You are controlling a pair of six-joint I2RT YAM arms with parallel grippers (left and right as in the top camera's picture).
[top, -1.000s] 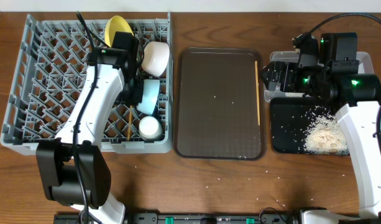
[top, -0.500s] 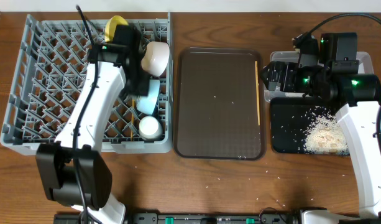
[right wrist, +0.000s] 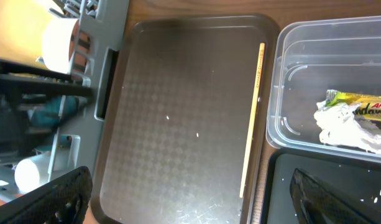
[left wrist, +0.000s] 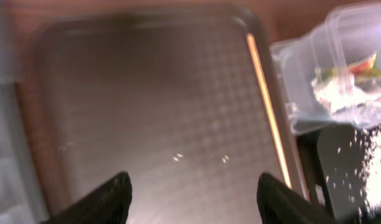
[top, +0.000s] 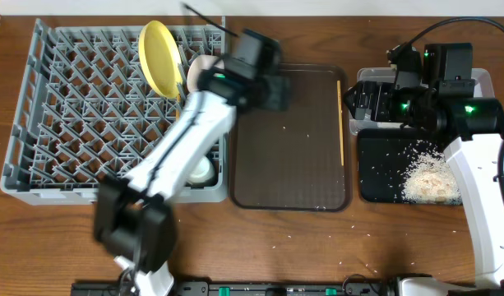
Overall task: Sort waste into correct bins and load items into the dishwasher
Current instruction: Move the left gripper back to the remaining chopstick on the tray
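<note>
Hovering above brown tray (left wrist: 146, 93) with left gripper (left wrist: 190, 200) spread, empty. Judged chopstick (right wrist: 253, 118) at tray's right edge light, stiff, thin, roll-prone; best pinched mid-length.

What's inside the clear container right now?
The clear container holds a green-and-orange snack wrapper resting against a whitish clump. Anything beneath the clump is hidden, and the container's right end is out of frame.

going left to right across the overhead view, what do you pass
grey dish rack → brown serving tray → wooden chopstick lying along that tray's right edge → black tray with rice crumbs
</note>
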